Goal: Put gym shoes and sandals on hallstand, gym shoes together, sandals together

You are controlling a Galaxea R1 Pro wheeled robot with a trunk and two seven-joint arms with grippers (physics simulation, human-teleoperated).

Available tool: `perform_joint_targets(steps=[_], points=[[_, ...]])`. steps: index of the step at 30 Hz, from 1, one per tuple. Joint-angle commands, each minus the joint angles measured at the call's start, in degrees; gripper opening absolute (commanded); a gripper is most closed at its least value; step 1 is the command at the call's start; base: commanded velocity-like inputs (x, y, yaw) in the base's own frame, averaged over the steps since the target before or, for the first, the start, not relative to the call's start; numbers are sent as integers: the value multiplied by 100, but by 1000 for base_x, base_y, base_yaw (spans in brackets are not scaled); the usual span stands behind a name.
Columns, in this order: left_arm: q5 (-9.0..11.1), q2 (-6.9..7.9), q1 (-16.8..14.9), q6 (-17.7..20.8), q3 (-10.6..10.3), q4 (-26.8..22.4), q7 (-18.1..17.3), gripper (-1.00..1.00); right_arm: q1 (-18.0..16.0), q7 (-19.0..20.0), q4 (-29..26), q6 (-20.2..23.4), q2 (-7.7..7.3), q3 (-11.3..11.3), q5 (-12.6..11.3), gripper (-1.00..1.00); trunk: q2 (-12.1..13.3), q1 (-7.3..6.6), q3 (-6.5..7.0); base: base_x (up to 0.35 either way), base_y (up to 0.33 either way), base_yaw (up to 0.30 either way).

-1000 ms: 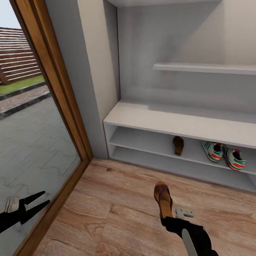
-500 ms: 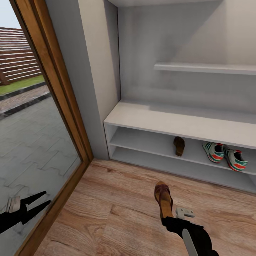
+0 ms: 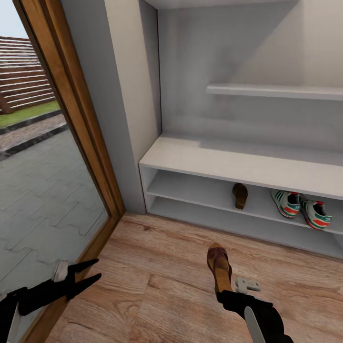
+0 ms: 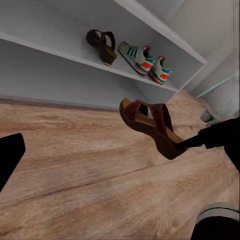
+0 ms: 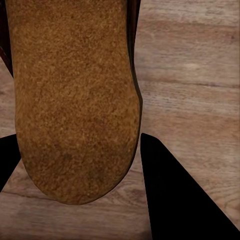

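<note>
The left end effector (image 3: 90, 277) hangs low by the glass door (image 3: 43, 190), its fingers spread and empty. The right end effector (image 3: 224, 291) pinches the second sandal (image 3: 218, 264) by its heel, long axis pointing toward the hallstand (image 3: 238, 164). On the shelf ahead, the first sandal (image 3: 239, 194) lies left of the gym shoes (image 3: 300, 207), with free room on its left side.

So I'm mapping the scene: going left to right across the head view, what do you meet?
Left gripper → held sandal → shelved sandal → two gym shoes.
</note>
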Motion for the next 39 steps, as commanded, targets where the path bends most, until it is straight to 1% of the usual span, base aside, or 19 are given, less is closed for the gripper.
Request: perform_joint_targets(steps=[1, 5, 6, 8, 9, 11, 12, 16, 18, 24, 25, 26, 31, 35, 39], points=[[0, -5, -50, 99, -57, -2, 0, 100, 0, -22, 0, -4, -1, -1, -19, -100, 0, 0, 0, 0, 0, 0], [4, -6, -222, 456, -131, -3, 0, 100, 0, -26, -6, -4, -3, 4, -19, -100, 0, 0, 0, 0, 0, 0], [12, -6, -257, 661, -131, -5, 0, 100, 0, -29, -4, -4, -3, -5, -19, -100, 0, 0, 0, 0, 0, 0], [41, -5, -264, 756, -123, -5, 0, 100, 0, -30, -7, -4, -8, -26, -19, -100, 0, 0, 0, 0, 0, 0], [116, -5, -261, 784, -119, -5, 0, 100, 0, -32, -7, -4, -4, -36, -19, -100, 0, 0, 0, 0, 0, 0], [219, -5, -259, 760, -120, -6, 0, 100, 0, -35, -8, -4, 1, -41, -19, -100, 0, 0, 0, 3, 0, 0], [286, -5, -252, 590, -151, -6, 0, 100, 0, -32, -8, -4, -5, -46, -19, -100, 0, 0, 0, 121, 0, 0], [290, -12, -139, 256, -183, -1, 0, 100, 0, -24, -14, -4, -25, -51, -12, -100, 0, 0, 0, 134, 0, 0], [292, -13, -98, 164, -195, -2, 0, 100, 0, -24, -14, -4, -23, -52, -11, -100, 0, 0, 0, 114, 0, 0], [293, -7, -58, 72, -283, -5, 0, 100, -40, -39, -9, -4, -9, -50, -10, -100, 0, 0, 0, 51, 0, 0], [292, -6, -54, 68, -287, -5, 0, 100, -143, -42, -7, -4, -5, -49, -10, -100, 0, 0, 0, 11, 0, 0], [295, -6, -50, 64, -290, -6, 0, 100, -329, -45, -3, 1, -4, -50, -10, -100, 0, 0, 0, 5, 0, 0], [297, -7, -45, 61, -297, -6, 0, 100, -636, -48, 4, 14, -8, -52, 0, -100, 0, 0, 0, 2, 0, 0], [299, -13, -32, 61, -328, -6, 0, 100, -1143, -49, 43, 2, -12, -53, 6, -100, 0, 0, 0, 0, 0, 0], [299, -14, -24, 60, -360, -6, 0, 100, -1304, -50, 85, -12, -15, -49, 13, -100, 0, 0, 0, 0, 0, 0]])
